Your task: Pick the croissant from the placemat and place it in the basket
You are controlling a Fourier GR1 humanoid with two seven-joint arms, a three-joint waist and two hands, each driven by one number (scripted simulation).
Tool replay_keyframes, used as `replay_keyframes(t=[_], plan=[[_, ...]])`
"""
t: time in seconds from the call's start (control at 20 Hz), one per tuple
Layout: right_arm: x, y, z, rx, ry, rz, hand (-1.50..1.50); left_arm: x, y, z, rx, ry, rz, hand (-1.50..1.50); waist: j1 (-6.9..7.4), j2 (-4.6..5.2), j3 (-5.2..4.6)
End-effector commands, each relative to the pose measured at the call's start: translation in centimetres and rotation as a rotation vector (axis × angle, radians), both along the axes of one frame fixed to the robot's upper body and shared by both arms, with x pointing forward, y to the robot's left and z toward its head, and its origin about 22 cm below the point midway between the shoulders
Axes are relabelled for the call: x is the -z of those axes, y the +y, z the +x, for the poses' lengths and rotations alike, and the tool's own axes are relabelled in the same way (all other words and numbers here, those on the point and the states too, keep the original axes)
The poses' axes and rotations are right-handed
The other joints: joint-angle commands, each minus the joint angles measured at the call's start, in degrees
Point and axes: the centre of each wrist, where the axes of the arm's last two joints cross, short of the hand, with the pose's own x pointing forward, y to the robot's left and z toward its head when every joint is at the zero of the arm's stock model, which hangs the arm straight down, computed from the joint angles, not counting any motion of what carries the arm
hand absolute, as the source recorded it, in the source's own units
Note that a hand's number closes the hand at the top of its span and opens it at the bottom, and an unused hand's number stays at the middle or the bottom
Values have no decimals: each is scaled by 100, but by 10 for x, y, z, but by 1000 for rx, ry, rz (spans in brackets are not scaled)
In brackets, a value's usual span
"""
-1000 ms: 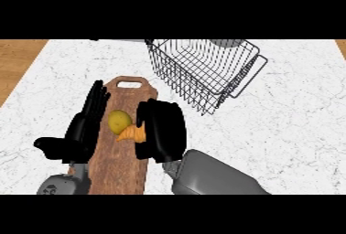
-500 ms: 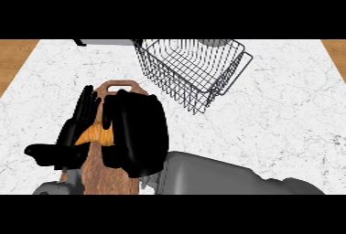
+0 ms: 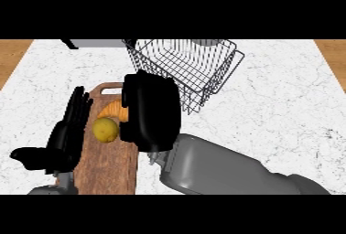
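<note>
Two hands flank our wooden placemat (image 3: pixel 108 160): our right hand (image 3: pixel 150 112) covers the croissant (image 3: pixel 113 109), fingers hidden, so we cannot tell its closure; our left hand (image 3: pixel 67 128) rests open. Next, we judge, comes lifting toward the wire basket (image 3: pixel 189 68). A lemon (image 3: pixel 105 130) sits beside it on the wooden placemat.

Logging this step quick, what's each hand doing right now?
Left hand: open, fingers straight, beside the wooden board.
Right hand: over the orange croissant; grip cannot be told.
</note>
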Motion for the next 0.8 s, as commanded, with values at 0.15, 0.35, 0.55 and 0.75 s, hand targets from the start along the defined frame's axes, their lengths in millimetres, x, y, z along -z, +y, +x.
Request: replay_keyframes(t=[0.15,0.35,0.55,0.75], plan=[[-10,-39,30,163,67,21,150,-9,0,-2,-13,-2,-1,0,-5,23,5],[14,-61,42,175,71,15,150,-2,5,7,3,10,-8,0,-2,34,4],[14,-77,55,196,85,-34,150,-1,-2,3,-4,-5,-6,0,4,32,3],[28,-101,69,216,101,-57,150,10,0,-13,12,-13,-12,0,32,34,3]])
